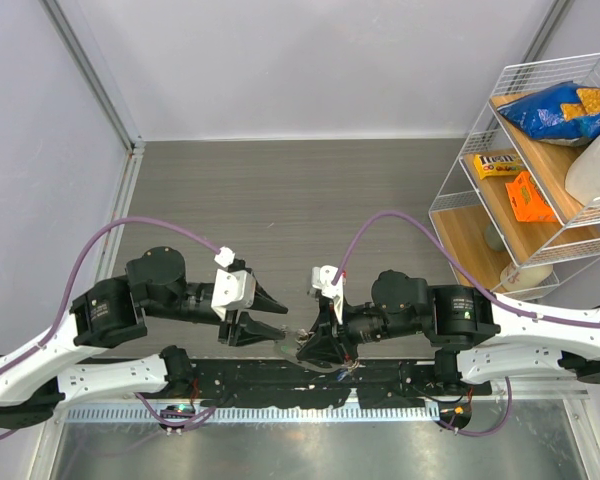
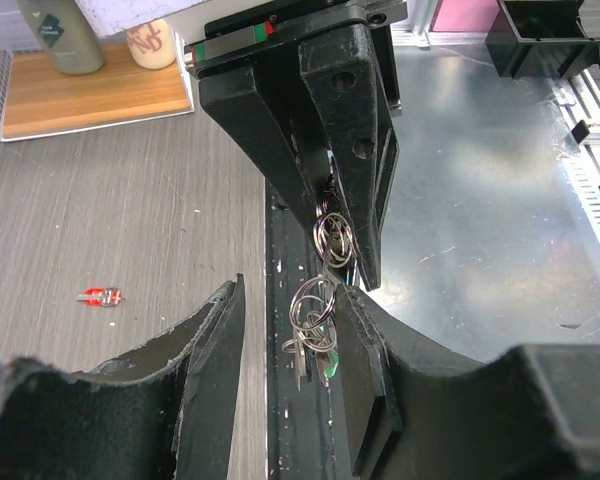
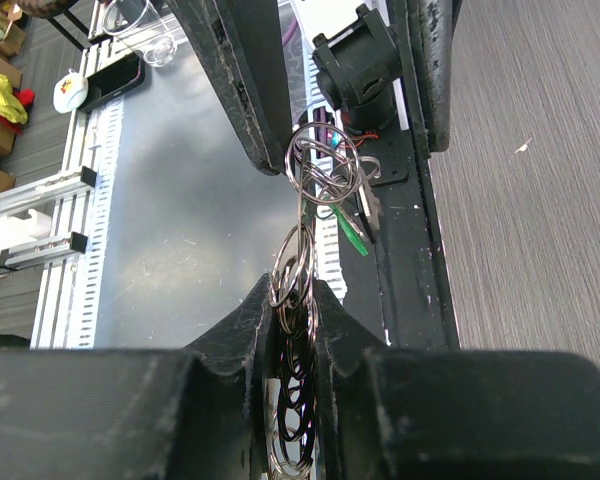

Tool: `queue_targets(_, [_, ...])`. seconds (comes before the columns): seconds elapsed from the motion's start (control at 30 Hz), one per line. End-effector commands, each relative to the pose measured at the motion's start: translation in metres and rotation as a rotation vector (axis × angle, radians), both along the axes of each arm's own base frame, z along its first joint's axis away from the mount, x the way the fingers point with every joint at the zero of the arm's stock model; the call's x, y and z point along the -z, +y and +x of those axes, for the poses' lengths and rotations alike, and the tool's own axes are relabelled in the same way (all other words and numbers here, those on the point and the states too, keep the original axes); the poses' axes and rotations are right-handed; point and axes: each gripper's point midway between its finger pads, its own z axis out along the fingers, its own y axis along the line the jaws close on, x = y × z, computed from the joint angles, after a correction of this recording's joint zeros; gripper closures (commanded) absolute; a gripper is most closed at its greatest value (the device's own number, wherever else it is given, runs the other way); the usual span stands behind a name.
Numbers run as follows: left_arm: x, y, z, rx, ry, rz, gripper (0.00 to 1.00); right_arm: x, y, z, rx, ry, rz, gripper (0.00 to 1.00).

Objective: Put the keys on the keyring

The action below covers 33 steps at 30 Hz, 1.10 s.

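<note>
1. Currently the keyring (image 3: 320, 170) is gripped by the right hand (image 3: 298, 325), mid-frame; the left hand (image 2: 290, 295) is spread open.
2. Threading is judged under way; the left hand must close on the keyring next.

Silver keyring (image 3: 320, 170) with green-headed key (image 3: 352, 235), red-headed key (image 2: 100, 296) on grey wood-grain table (image 1: 280, 190), purple cables (image 1: 140, 220), white wire rack (image 1: 475, 245) with tan wood shelves holding blue snack bag (image 1: 555, 110), yellow box (image 1: 498, 165), orange packet (image 1: 530, 197).
</note>
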Motion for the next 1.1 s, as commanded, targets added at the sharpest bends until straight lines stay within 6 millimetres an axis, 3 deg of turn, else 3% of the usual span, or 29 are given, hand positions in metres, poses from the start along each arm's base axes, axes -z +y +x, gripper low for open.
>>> queue_targets(0.0, [-0.010,0.000,0.005,-0.022,-0.035,-0.035,0.54,-0.040,0.001,-0.002,-0.010,-0.007,0.131,0.94])
queue_targets(0.47, [-0.024,0.001,-0.001,0.008,-0.051,-0.079,0.56,-0.037,-0.001,-0.006,-0.034,-0.007,0.132,0.94])
queue_targets(0.63, [-0.023,-0.001,-0.003,0.029,-0.047,-0.072,0.67,-0.036,-0.002,-0.007,-0.038,-0.005,0.134,0.94])
queue_targets(0.83, [-0.024,-0.004,-0.007,0.060,-0.047,-0.071,0.88,-0.037,-0.004,-0.008,-0.043,-0.006,0.143,0.94])
queue_targets(1.07, [-0.031,-0.004,-0.012,0.091,-0.049,-0.081,0.95,-0.032,-0.004,-0.010,-0.056,-0.001,0.135,0.94])
